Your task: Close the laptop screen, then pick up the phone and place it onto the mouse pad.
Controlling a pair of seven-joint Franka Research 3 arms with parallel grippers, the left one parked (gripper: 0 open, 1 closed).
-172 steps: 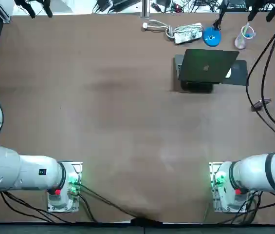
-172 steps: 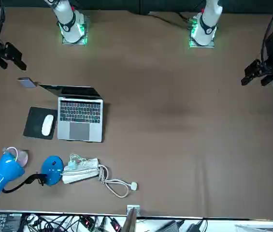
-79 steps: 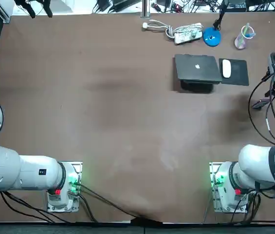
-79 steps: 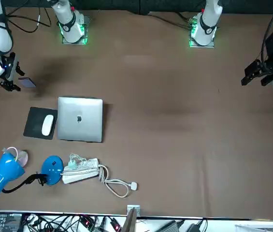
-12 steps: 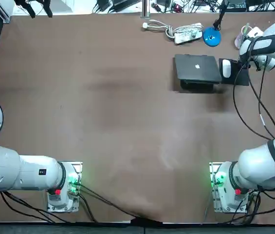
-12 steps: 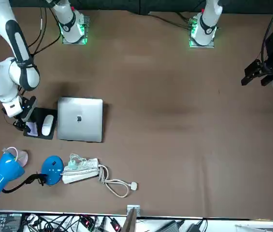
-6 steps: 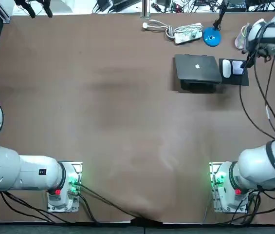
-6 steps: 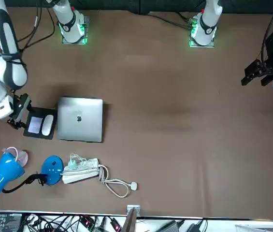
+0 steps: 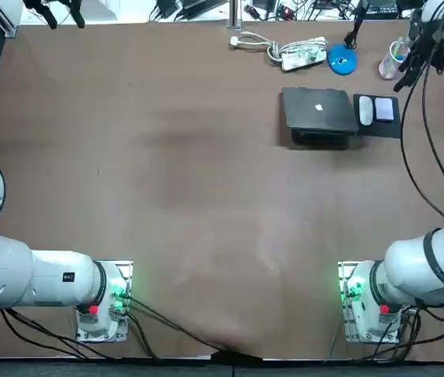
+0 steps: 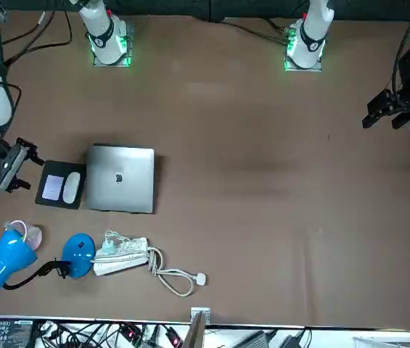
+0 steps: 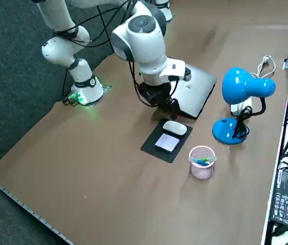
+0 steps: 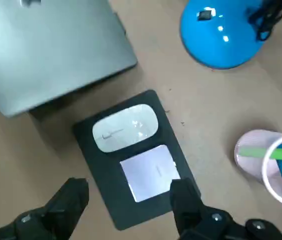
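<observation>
The grey laptop [image 9: 320, 109] [image 10: 120, 179] [image 11: 197, 92] [image 12: 51, 45] lies shut on the table. Beside it is the black mouse pad [image 9: 379, 130] [image 10: 58, 167] [image 11: 151, 146] [image 12: 113, 205]. A white mouse [image 9: 365, 110] [image 10: 70, 188] [image 11: 175, 128] [image 12: 126, 134] and the phone [image 9: 385, 110] [image 10: 52, 188] [image 11: 167, 143] [image 12: 149, 171] rest on it side by side. The phone lies flat with nothing touching it. My right gripper [image 9: 412, 67] [image 10: 17, 167] [image 11: 169, 108] [image 12: 130, 187] hangs open and empty above the pad's outer side.
A blue desk lamp [image 9: 342, 60] [image 10: 9, 261] [image 11: 245, 87] [image 12: 220, 30] and a pink cup [image 9: 394, 56] [image 10: 30, 235] [image 11: 202, 162] [image 12: 268, 162] with pens stand just beyond the pad. A white power strip [image 9: 300, 52] [image 10: 121, 257] with cable lies behind the laptop.
One second ago my gripper was low over the pad with the phone. It has let the phone go onto the pad, then lifted and drawn away toward the table's right edge.
</observation>
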